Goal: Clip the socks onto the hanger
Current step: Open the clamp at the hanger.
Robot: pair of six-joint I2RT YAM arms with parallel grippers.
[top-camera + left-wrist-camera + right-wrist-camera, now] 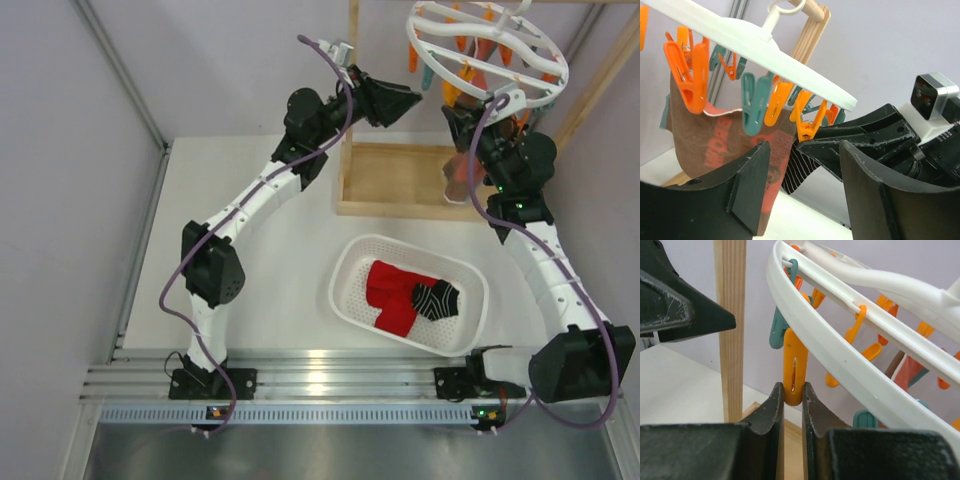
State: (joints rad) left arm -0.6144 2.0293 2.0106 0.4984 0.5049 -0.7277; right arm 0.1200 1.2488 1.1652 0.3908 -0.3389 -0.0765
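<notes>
I find the right gripper clamped on an orange clip that hangs from the rim of the hanger. The left gripper stands with its jaws apart and holds nothing, just beside the hanger. The red socks and a black striped sock lie in the white basket.

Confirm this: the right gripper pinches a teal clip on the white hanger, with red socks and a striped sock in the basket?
Wrong colour: the right wrist view shows the right gripper pinching an orange clip, not teal, on the white hanger. The red socks and a striped sock do lie in the basket.
</notes>
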